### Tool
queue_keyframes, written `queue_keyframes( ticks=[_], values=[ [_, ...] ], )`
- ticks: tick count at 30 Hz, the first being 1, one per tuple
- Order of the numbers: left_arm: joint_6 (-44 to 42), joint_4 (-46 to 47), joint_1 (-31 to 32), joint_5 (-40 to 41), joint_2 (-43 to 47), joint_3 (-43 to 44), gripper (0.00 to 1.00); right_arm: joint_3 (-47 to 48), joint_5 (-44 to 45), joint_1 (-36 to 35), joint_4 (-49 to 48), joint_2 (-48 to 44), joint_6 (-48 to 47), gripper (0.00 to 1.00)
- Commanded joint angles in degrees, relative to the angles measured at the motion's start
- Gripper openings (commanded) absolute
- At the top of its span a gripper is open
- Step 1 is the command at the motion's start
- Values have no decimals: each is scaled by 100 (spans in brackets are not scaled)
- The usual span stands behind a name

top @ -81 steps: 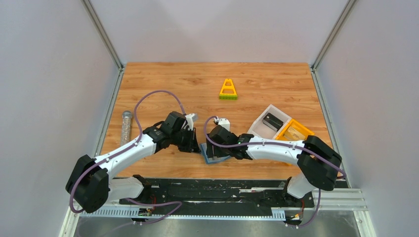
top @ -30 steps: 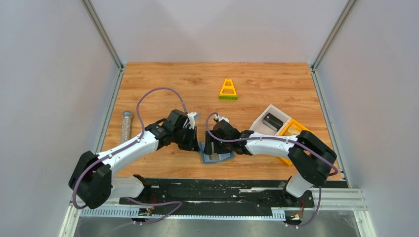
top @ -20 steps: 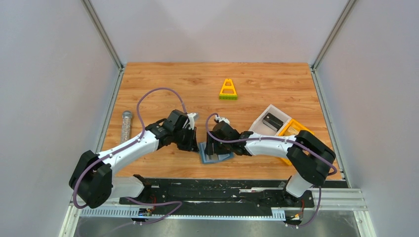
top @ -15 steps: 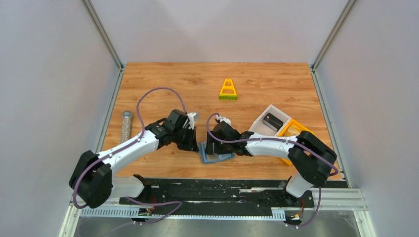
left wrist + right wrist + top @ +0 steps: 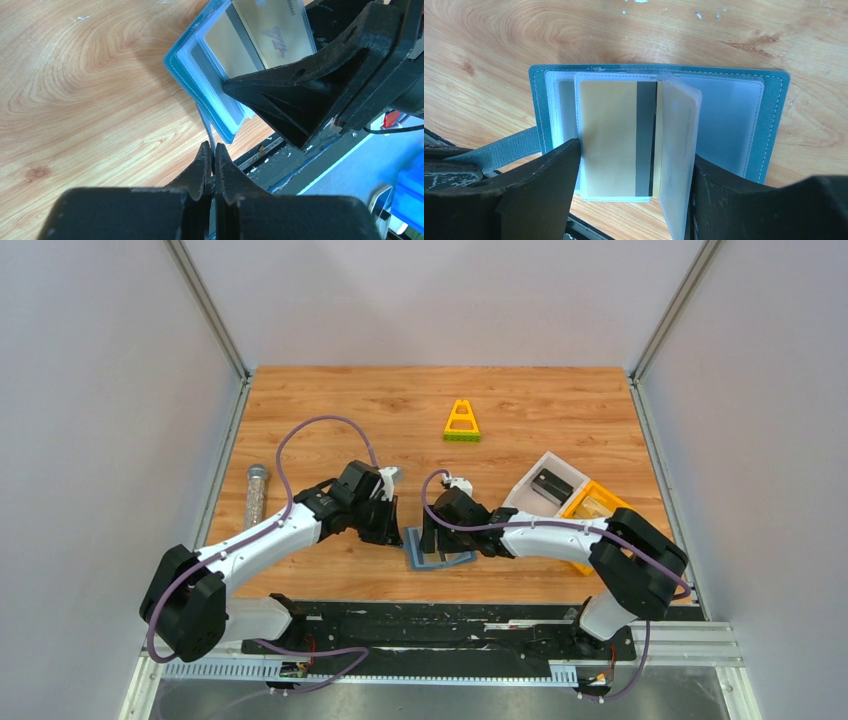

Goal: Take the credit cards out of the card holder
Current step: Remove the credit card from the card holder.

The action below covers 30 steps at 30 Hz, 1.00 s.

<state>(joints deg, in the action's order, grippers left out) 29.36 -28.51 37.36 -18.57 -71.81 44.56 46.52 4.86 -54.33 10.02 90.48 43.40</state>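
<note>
The card holder [image 5: 445, 560] lies open by the near edge of the table [image 5: 350, 410], between both arms. The left gripper [image 5: 212, 150] is pinched closed on its tab [image 5: 504, 150]. The right gripper [image 5: 634, 170] stands spread wide, its fingers straddling the clear sleeves, where a gold credit card [image 5: 609, 135] with a dark stripe shows.

A tabletop [image 5: 340, 405] of light-brown wood grain sits in a booth of plain pale grey walls: back wall [image 5: 440, 300], left wall [image 5: 90, 420], right wall [image 5: 770, 420]. Slanting metal posts [image 5: 207, 308] mark the back corners. A black base plate [image 5: 450, 628] and a slotted metal rail [image 5: 420, 670] line the near edge. The light is soft and even.
</note>
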Motion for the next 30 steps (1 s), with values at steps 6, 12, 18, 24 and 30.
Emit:
queue_keyframes(
  ticks=[6,12,18,24,30],
  values=[
    [46,-160,-17,654,-297,312,15,-20,231,10,294,-228,-60,71],
    [326,-241,-27,897,-395,372,33,12,204,2,338,-209,-68,74],
    [573,-418,-25,1138,-247,614,39,70,225,-17,402,-285,-93,75],
    [737,191,-27,537,-169,648,40,117,217,-54,448,-258,-103,76],
    [865,1083,-27,-286,-655,602,37,173,201,-70,469,-241,-114,76]
  ],
)
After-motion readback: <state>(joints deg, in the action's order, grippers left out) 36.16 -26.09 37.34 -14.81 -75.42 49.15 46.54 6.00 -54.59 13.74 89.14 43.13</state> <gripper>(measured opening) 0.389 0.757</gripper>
